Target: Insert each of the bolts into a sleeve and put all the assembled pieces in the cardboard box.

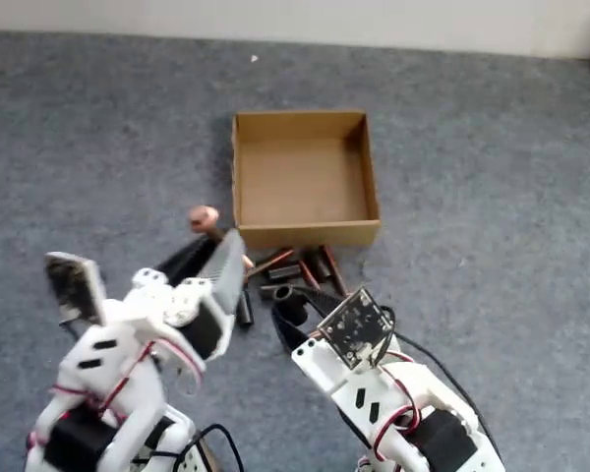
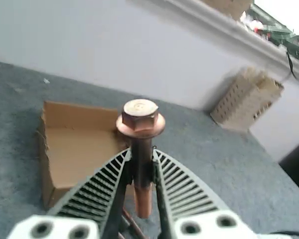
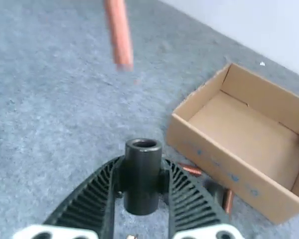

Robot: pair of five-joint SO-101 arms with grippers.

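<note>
My left gripper (image 2: 140, 162) is shut on a copper bolt (image 2: 139, 130), held upright with its hex head above the fingers. From above, that bolt's head (image 1: 204, 218) hangs left of the cardboard box (image 1: 305, 234), with the left gripper (image 1: 224, 246) just below it. My right gripper (image 3: 142, 172) is shut on a black sleeve (image 3: 141, 174), bore facing up. That sleeve (image 1: 282, 294) sits in front of the box in the right gripper (image 1: 287, 300). The bolt's shaft (image 3: 118, 34) hangs beyond the sleeve, apart from it. The box (image 3: 249, 129) holds nothing.
Several loose bolts and black sleeves (image 1: 297, 266) lie on the grey carpet against the box's near wall; two copper bolts (image 3: 192, 170) lie beside the box in the right wrist view. A wall and a pale crate (image 2: 245, 99) stand behind.
</note>
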